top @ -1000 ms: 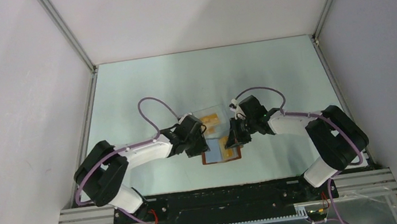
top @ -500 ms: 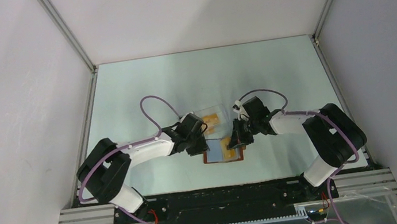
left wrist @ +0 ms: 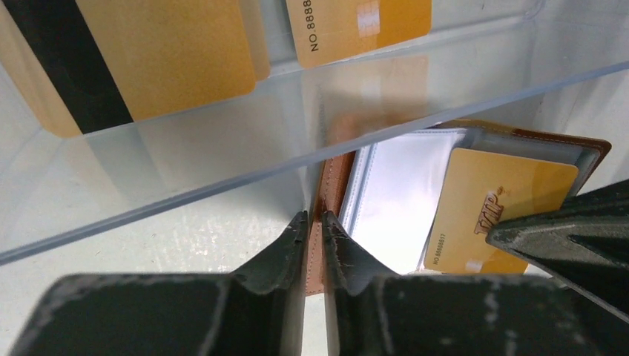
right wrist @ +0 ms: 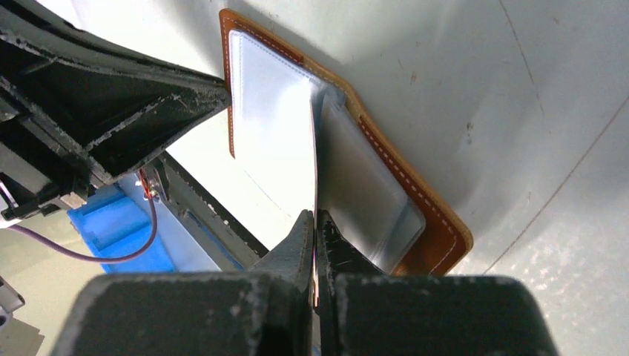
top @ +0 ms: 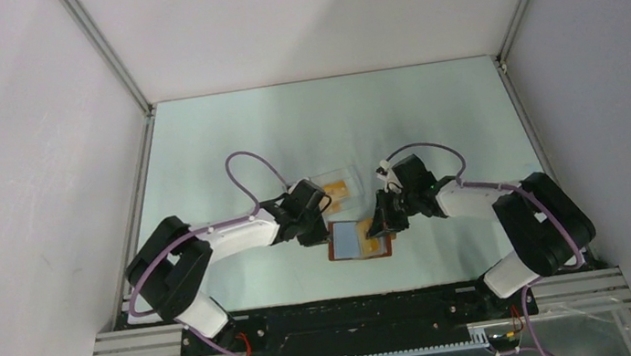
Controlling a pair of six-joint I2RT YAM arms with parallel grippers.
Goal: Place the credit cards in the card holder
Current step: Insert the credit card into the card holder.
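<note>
While the left claw pinches the leather edge of the card holder, open on the tabletop, the right claw is clamped on 1 card, seemingly partway into a pocket. Next it needs pushing fully home, I'd say.

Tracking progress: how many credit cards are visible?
3: striped card and numbered card in the clear box; third card at the card holder, in the right tool. More may be hidden.

Card holder lies before the box holding credit cards.
</note>
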